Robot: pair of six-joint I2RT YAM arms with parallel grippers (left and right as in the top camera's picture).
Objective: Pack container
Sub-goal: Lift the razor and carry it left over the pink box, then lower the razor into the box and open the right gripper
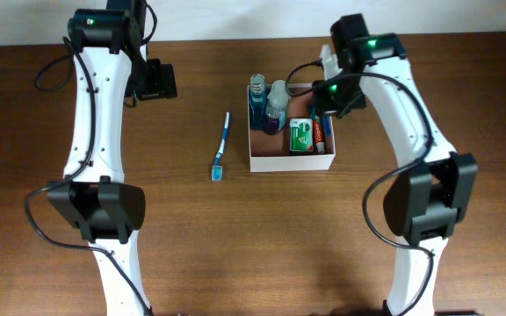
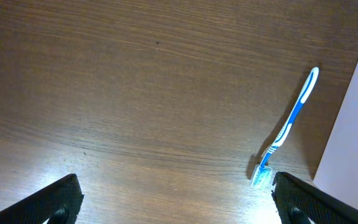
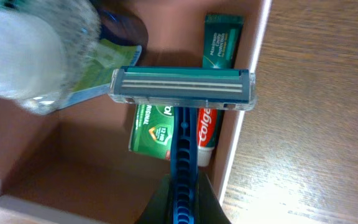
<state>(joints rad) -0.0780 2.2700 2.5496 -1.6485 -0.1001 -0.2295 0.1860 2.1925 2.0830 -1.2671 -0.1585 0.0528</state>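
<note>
Overhead, the container [image 1: 292,163], white-walled and pinkish-brown inside, sits far-centre on the table [image 1: 191,246]. Above it the right gripper [image 3: 182,202] clamps a blue razor [image 3: 182,87]. The left gripper [image 2: 179,205] gapes wide, empty. Inside lie a green packet [image 3: 157,134], its print blurred, and a red Colgate tube [image 3: 207,134].

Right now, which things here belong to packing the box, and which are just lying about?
Part of the job:
container
razor, held over it by the right pincer
toothbrush, on the table beside the box
bottles, green packet and toothpaste, already inside

Just lying about:
no stray item that I can see; only the left pincer, open and holding nothing
</note>
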